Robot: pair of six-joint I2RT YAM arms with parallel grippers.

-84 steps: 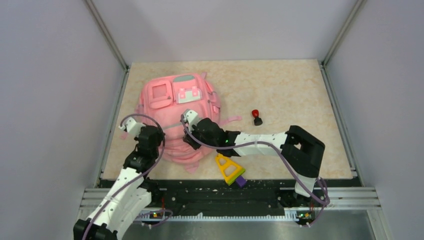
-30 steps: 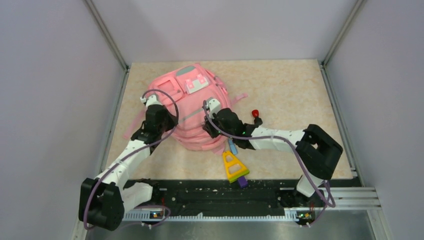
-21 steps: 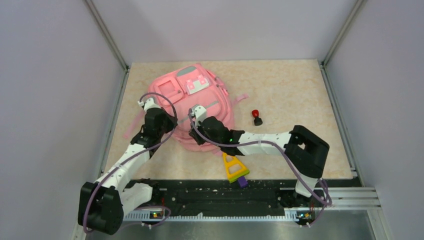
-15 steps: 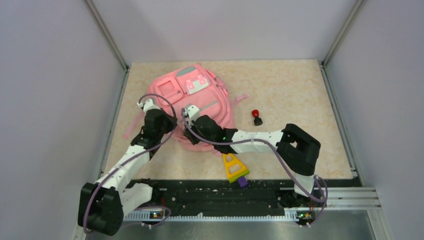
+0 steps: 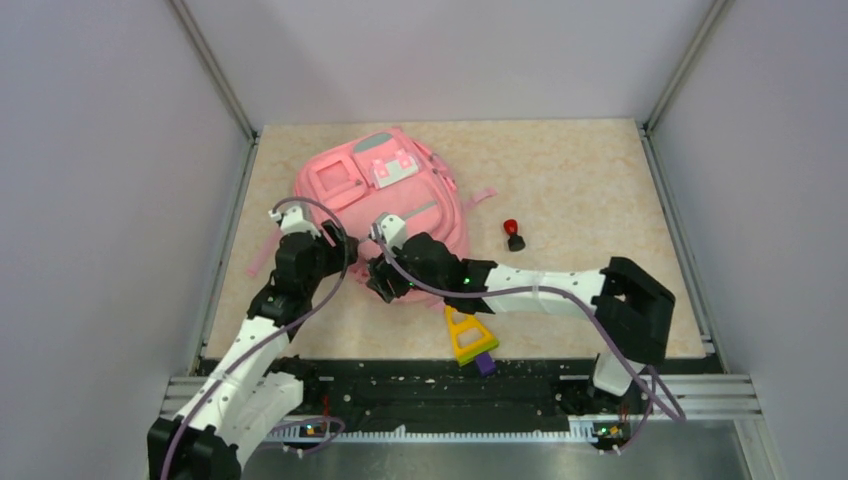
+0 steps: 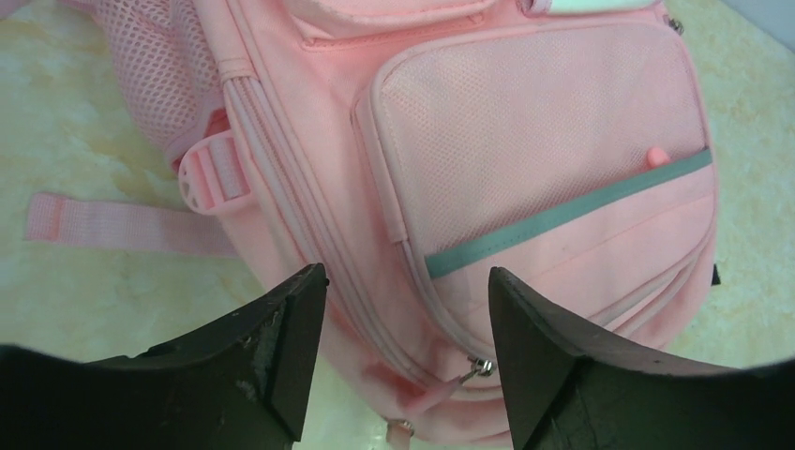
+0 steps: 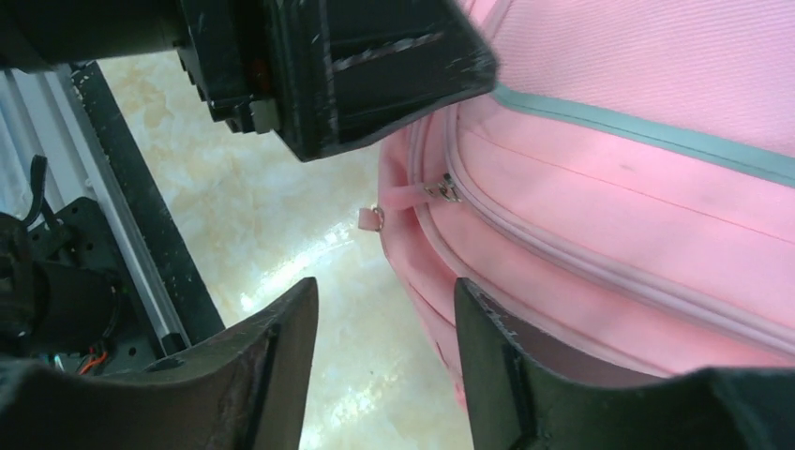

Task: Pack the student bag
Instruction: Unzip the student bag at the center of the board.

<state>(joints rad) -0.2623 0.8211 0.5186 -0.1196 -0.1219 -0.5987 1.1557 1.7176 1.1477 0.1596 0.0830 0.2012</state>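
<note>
1. Lying on the far left part of the table [image 5: 580, 180], the bag [image 5: 400, 195] has its front pockets facing up.
2. The left end effector [image 6: 403, 281] hangs over the near left part of the bag. Its fingers stand wide apart and hold nothing.
3. Between these fingers a seam of the bag shows, and near the right finger there is a metal zipper pull [image 6: 478, 367] with a pink tab.
4. One pink strap [image 6: 112, 223] lies flat on the table beside the bag.
5. The right end effector [image 7: 384, 300] is at the near edge of the bag, just beside the left one. Its fingers are also apart, less wide, and they grip nothing.
6. A small red and black object [image 5: 513, 234] stands on the table to the right of the bag, apart from it.
7. A yellow triangle [image 5: 466, 335] with a purple piece at its end lies near the front edge of the table, close to the right arm.
</note>
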